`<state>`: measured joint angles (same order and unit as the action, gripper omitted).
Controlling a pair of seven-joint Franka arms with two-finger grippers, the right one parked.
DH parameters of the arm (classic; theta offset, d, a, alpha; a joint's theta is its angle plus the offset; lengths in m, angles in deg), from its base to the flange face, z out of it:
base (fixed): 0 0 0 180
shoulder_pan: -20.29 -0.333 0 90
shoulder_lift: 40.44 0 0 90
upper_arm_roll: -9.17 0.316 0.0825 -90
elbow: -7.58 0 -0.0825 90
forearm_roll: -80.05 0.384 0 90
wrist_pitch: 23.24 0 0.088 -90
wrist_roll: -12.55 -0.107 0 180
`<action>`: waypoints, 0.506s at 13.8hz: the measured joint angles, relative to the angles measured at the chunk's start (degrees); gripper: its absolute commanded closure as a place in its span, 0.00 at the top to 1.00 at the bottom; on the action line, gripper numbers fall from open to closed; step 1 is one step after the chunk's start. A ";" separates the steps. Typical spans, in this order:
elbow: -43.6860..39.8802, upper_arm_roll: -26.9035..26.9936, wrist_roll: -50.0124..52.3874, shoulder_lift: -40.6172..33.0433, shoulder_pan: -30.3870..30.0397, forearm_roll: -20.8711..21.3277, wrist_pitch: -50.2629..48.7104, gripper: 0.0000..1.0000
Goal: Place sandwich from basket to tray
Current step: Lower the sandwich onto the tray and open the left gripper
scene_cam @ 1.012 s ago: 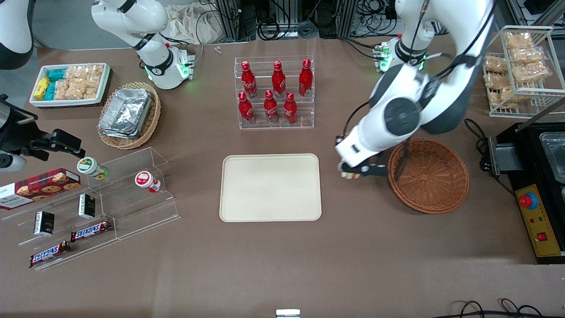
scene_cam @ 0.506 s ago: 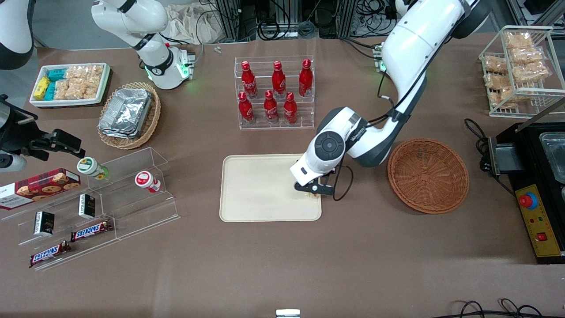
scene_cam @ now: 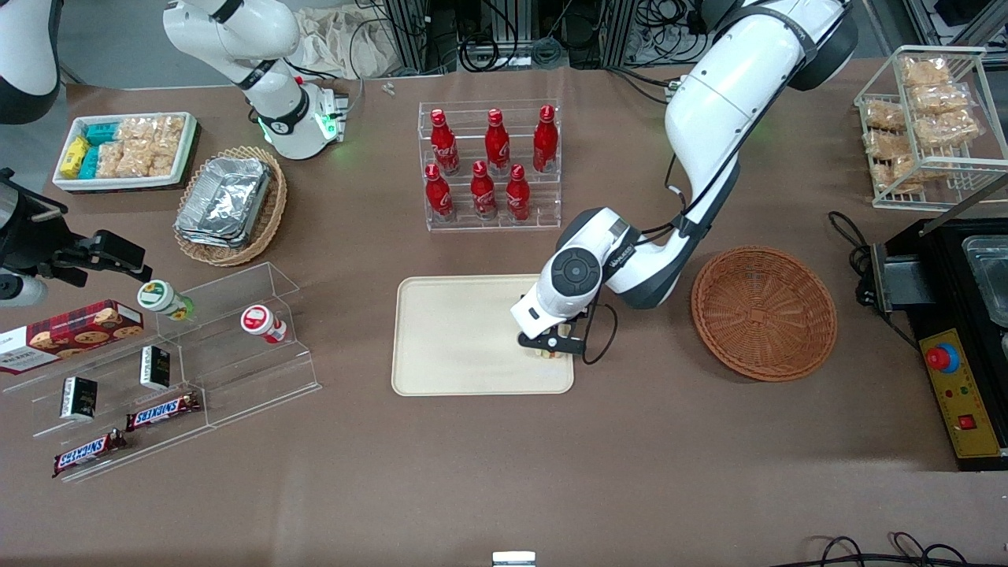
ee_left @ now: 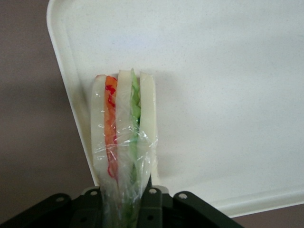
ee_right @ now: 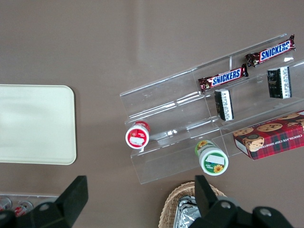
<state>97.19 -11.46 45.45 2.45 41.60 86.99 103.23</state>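
Note:
The cream tray [scene_cam: 465, 339] lies mid-table. My left gripper [scene_cam: 550, 349] hangs low over the tray's end nearest the basket, shut on the wrapped wedge sandwich [scene_cam: 549, 353]. In the left wrist view the sandwich [ee_left: 124, 128] stands on edge between my fingers [ee_left: 153, 199], with orange, red and green filling showing, close above the tray [ee_left: 228, 95] near its rim. I cannot tell whether it touches the tray. The reddish-brown wicker basket [scene_cam: 764, 313] sits beside the tray toward the working arm's end and holds nothing.
A clear rack of red bottles [scene_cam: 490, 165] stands farther from the front camera than the tray. A clear stepped display [scene_cam: 189, 354] with snacks and a tan basket of foil trays [scene_cam: 230, 205] lie toward the parked arm's end. A control box [scene_cam: 957, 394] sits past the reddish-brown basket.
My gripper has carried the sandwich from beside the basket to over the tray's end, then shifted slightly farther over the tray.

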 measured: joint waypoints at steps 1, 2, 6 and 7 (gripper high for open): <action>-0.11 0.00 0.08 0.00 0.00 0.56 0.00 1.00; -0.32 0.00 0.79 0.00 0.00 1.04 0.00 1.00; -3.00 0.13 4.70 -3.29 -0.90 2.01 -4.47 1.00; -3.65 0.18 4.85 -5.98 -2.07 2.01 -7.74 1.00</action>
<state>93.54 -11.28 50.30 -3.53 39.53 89.00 95.49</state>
